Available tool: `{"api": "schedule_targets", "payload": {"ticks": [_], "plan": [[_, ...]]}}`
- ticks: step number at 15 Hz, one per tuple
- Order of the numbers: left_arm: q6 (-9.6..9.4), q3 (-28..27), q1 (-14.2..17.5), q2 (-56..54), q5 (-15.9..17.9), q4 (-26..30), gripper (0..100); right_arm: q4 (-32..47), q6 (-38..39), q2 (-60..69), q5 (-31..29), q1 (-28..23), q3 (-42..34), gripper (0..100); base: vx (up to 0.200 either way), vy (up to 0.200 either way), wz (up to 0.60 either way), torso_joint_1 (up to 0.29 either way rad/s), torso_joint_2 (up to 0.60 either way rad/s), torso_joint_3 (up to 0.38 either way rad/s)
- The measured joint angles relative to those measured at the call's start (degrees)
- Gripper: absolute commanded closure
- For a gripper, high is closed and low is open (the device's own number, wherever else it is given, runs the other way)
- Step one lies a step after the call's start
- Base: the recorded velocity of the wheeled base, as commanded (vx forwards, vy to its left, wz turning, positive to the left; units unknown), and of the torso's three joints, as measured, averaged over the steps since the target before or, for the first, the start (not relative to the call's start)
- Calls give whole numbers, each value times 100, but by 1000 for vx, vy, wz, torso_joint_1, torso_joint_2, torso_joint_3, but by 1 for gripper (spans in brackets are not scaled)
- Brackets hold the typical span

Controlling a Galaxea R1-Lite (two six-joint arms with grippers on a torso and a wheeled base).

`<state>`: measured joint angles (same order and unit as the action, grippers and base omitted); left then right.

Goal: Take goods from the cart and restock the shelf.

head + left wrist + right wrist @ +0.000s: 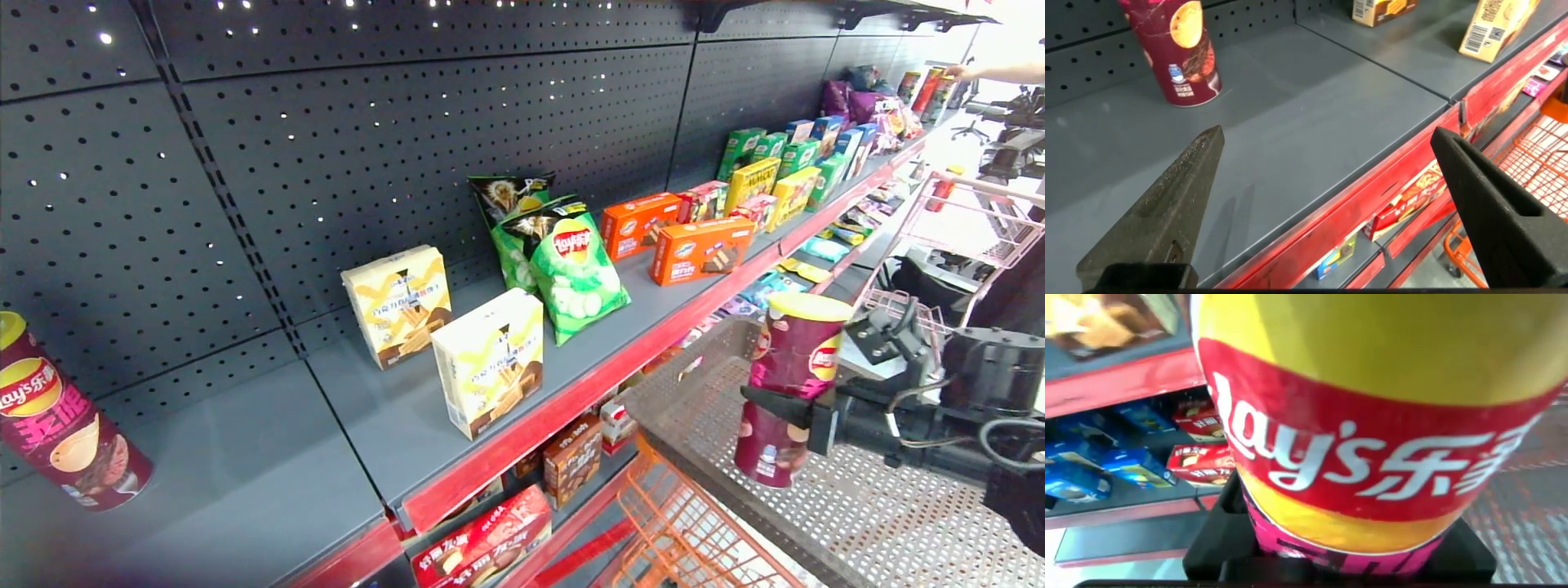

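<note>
Held chip can [804, 347]: maroon tube w/ yellow lid, roughly upright, over the cart [865, 514] mesh deck on the robot's right side. Can't tell if the base touches the mesh. R gripper [782, 407] is clamped on the can at mid-height, black fingers across the tube from the side. In the R wrist view the can [1372, 416] sits right up against the camera, yellow band and red label facing it.

L gripper [1331, 220]: jaws spread wide, nothing between them, hanging over bare grey shelf [245, 457] deck near the red front edge. A 2nd chip can [61, 425] stands on that shelf at the far left, against the pegboard back. In the L wrist view it [1180, 49] is beyond the fingers, apart from them.

Further along the shelf twd the right:
- 2 cream boxes, one at the back [400, 304] and one near the front edge [490, 359], both upright.
- Green chip bag [575, 273] leaning back, w/ a dark green bag [510, 196] behind it.
- 2 orange boxes [700, 249], then mixed green and yellow boxes farther on.

Lower shelf under the red edge holds red boxes [486, 543] and small brown ones.
</note>
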<state>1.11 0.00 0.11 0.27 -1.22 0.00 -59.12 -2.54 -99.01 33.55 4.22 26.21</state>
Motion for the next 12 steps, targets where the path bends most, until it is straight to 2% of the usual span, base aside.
{"api": "schedule_targets", "payload": {"ticks": [7,10,12], "plan": [[0,0,-1,0,0,0,0,800,-2,2994,-471,-569,-1925,100,0,0,0,0,0,0],[0,0,2,0,2,0,0,1487,7,4190,-798,-653,-2326,100,0,0,0,0,0,0],[0,0,2,0,2,0,0,2294,24,4970,-875,-672,-2352,100,0,0,0,0,0,0]]}}
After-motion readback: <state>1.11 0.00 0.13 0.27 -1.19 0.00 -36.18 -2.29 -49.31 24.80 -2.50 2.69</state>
